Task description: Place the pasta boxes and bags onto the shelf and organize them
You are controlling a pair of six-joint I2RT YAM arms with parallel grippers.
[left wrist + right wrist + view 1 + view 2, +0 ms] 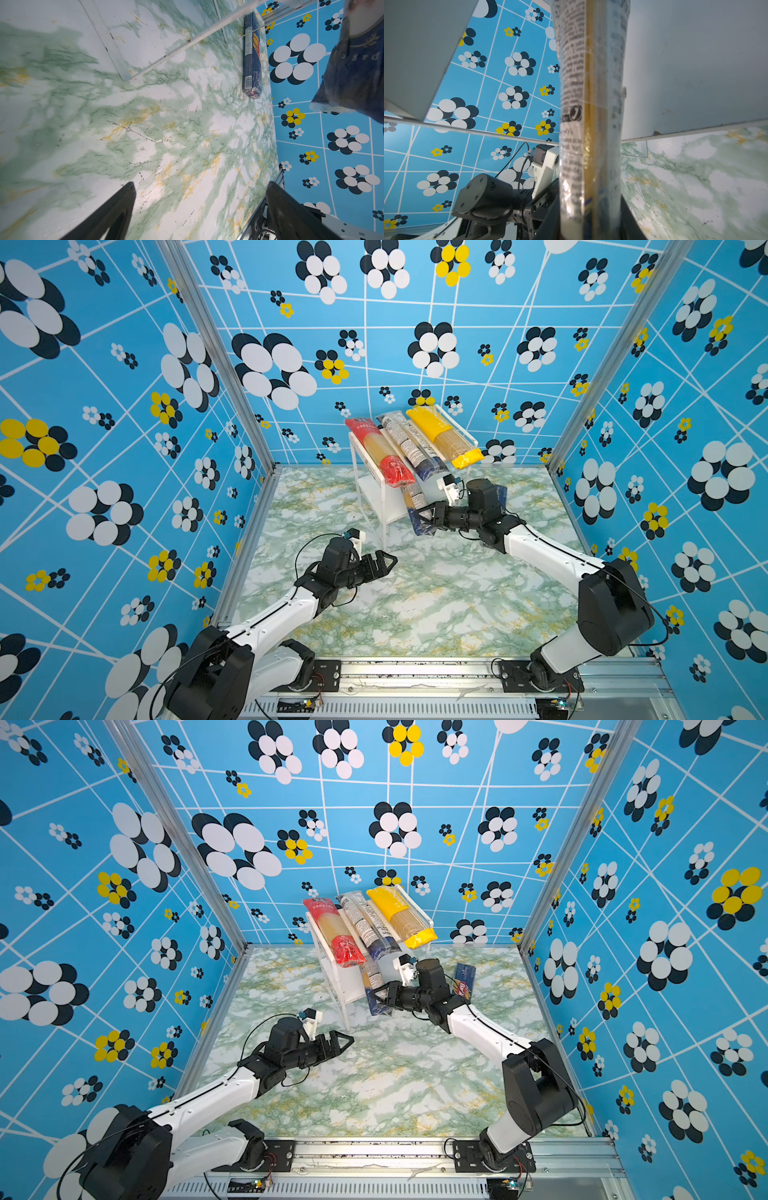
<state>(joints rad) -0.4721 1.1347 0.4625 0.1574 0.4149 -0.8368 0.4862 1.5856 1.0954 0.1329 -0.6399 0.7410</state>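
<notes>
In both top views the right gripper [424,519] is clamping the clear navy-ended spaghetti pack [413,497], its length pointing beyond the fingers into the white acrylic-framed shelf [376,489]. Left wrist: the left gripper [200,185] is gaping, empty. Right wrist: the shelf is flanking the pack.

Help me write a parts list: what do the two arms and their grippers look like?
Both the left arm and right arm have white link shells with bulky black joint housings and thin black cables looping outside. Each wrist carries a small white camera mount. The left gripper and right gripper are black, with tapered, pointed fingers.
</notes>
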